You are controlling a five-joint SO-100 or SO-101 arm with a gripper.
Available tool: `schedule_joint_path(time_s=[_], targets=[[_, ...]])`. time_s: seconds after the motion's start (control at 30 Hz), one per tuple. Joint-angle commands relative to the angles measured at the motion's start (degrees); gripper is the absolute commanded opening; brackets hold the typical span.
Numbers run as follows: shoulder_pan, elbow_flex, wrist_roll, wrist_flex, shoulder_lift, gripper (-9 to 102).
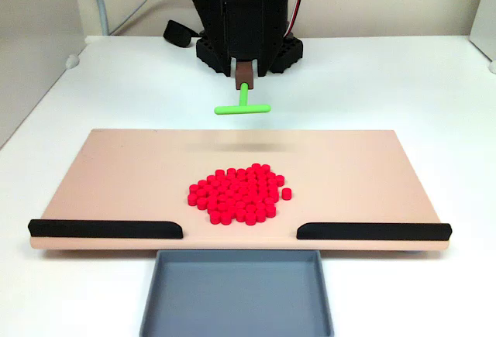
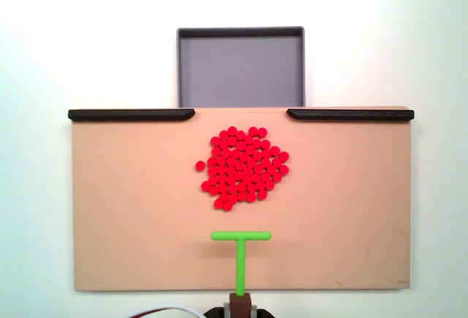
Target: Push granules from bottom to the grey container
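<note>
In a fixed view facing the arm, the black robot arm [image 1: 240, 12] stood at the far edge of the white table [image 1: 434, 89]. Its gripper [image 1: 244, 73] pointed down and toward the camera, with a brown piece at the tip from which the stem of a bright green T-shaped plastic pusher [image 1: 242, 106] came out. The jaws looked closed on that brown piece, though the grip itself was too small to make out clearly. The pusher's crossbar hung level above the far edge of a flat tan rectangular board [image 1: 116, 174], with a faint shadow on the board beneath it. A cluster of small bright red cylindrical granules [image 1: 239, 195] lay near the middle of the board, one pellet a little apart at the right. Two black raised strips [image 1: 105, 229] ran along the near edge, with a gap between them. Just in front of that gap sat the shallow slate-grey rectangular container [image 1: 236, 290], with nothing in it.

In a fixed view looking down, the grey container [image 2: 240, 66] lay at the top, touching the board [image 2: 131, 208] at the gap between the strips [image 2: 131, 114]. The granules [image 2: 243, 168] sat on the board below that gap, one stray at the left. The green pusher [image 2: 240, 248] lay below them, crossbar near the pile but apart from it. The gripper [image 2: 240, 305] showed at the bottom edge.
</note>
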Motion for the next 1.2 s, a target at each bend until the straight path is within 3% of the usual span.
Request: schedule_joint_path(time_s=[0.0,0.2,0.33,1.17], targets=[[-0.79,-0.44,1.32,-0.35,-0.26,0],[-1.58,1.85,2.46,-0.53,-0.09,0],[-1.93,5.89,1.67,-6.33,1.49,0],[-0.97,14.77,-1.85,-17.31,-0.53,0]])
